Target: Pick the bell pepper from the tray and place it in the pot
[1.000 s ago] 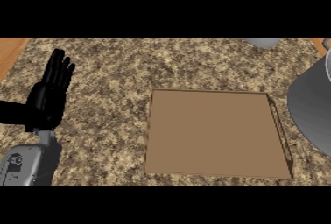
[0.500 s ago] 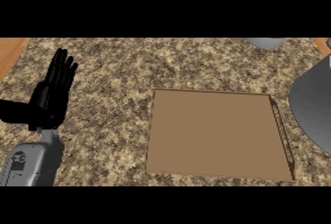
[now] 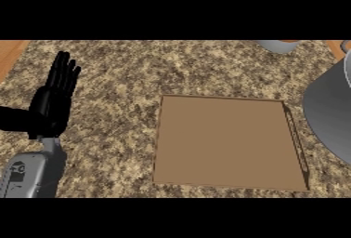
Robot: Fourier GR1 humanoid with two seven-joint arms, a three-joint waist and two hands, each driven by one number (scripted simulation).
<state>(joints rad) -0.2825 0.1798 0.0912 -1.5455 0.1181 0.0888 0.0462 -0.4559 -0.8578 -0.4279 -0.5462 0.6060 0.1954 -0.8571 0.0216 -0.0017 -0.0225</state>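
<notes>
The bell pepper shows nowhere in my view, so I cannot tell where it is or how it points. The brown tray (image 3: pixel 230 142) lies flat on the speckled worktop (image 3: pixel 137 69), the grey pot (image 3: pixel 330 111) just beside its right edge. My left robot hand (image 3: pixel 53 100) rests at the left, fingers straight, holding nothing.

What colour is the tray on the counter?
The tray is plain brown, flat and rectangular, shown best in the head view.
</notes>
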